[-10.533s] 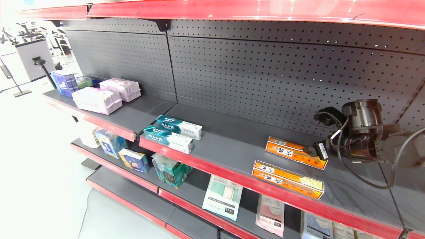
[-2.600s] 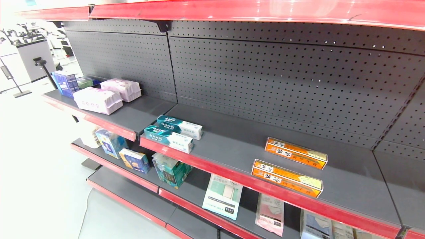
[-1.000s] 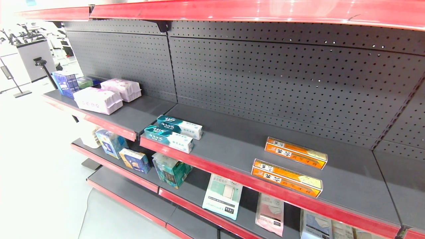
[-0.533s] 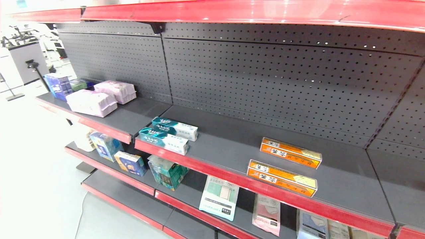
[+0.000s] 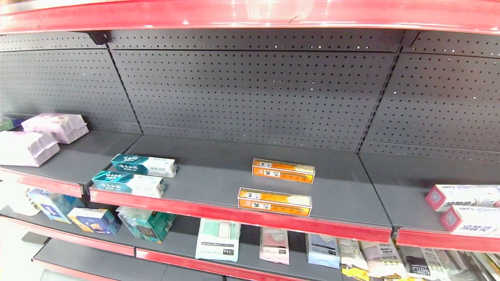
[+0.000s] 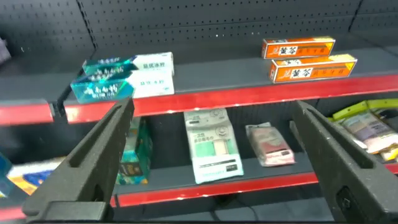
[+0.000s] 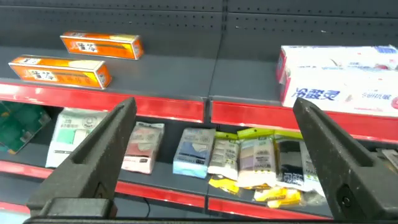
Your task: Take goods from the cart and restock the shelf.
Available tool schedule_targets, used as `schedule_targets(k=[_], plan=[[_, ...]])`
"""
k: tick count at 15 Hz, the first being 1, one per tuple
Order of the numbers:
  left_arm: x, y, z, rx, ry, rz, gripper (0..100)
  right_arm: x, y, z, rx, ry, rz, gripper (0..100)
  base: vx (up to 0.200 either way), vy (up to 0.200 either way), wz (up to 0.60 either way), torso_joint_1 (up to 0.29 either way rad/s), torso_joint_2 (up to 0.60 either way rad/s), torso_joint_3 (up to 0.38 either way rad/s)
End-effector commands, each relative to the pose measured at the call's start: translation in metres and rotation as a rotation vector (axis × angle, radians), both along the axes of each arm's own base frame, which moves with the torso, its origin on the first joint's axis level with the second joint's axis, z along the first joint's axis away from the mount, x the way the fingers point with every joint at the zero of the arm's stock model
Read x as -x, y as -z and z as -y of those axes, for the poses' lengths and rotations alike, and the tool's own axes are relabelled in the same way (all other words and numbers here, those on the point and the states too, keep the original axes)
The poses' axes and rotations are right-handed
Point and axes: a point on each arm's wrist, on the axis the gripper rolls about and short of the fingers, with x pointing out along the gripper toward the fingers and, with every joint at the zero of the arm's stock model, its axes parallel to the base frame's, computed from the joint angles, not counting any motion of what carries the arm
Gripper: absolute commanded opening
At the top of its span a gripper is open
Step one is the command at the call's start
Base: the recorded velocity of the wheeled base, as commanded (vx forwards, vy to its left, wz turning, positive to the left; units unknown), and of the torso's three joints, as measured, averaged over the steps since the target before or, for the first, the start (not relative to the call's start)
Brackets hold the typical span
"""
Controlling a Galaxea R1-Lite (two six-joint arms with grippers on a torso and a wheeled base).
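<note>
Head view, red-edged grey shelf [image 5: 211, 171], left tool [image 6: 212, 106] and right tool [image 7: 214, 101] out of frame.

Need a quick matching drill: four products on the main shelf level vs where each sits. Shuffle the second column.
Products:
1 orange boxes
2 teal boxes
3 lilac packs
4 pink-ended white boxes

Place on the shelf:
A left bay
B right bay
C middle bay, left end
D middle bay, right of centre

Pairs: 1-D, 2-C, 3-A, 4-B
</note>
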Motion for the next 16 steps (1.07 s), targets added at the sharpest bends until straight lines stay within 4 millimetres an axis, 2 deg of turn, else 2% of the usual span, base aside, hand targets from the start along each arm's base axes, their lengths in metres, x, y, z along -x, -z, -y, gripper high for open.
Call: schedule_targets(k=[1, 6, 9, 13, 16], plan=[[0.0000, 0.0003, 0.0000, -0.009, 0.001, 0.003, 100, -0.0001, -0.0001, -0.0001, 0.000, 0.000, 0.000, 100, 0.000, 0.000, 0.00, 0.000, 0.00, 0.000], [-0.0001, 0.0005, -0.0002, -0.009, -0.010, 0.000, 100, -0.0001, -0.0001, -0.0001, 0.000, 0.000, 0.000, 100, 0.000, 0.000, 0.00, 0.000, 0.00, 0.000], [0.0000, 0.0005, -0.0002, -0.007, -0.010, 0.001, 100, -0.0001, -0.0001, 0.0000, 0.002, 0.002, 0.000, 100, 0.200, 0.000, 0.00, 0.001, 0.00, 0.002], [0.0000, 0.0005, -0.0002, -0.007, -0.010, 0.001, 100, -0.0002, -0.0001, -0.0001, 0.003, -0.003, -0.002, 100, 0.000, 0.000, 0.00, 0.000, 0.00, 0.000], [0.0000, 0.0005, -0.0001, -0.003, -0.002, 0.000, 100, -0.0092, -0.0025, -0.0001, 0.046, -0.012, -0.119, 100, 0.000, 0.000, 0.00, 0.000, 0.00, 0.000]])
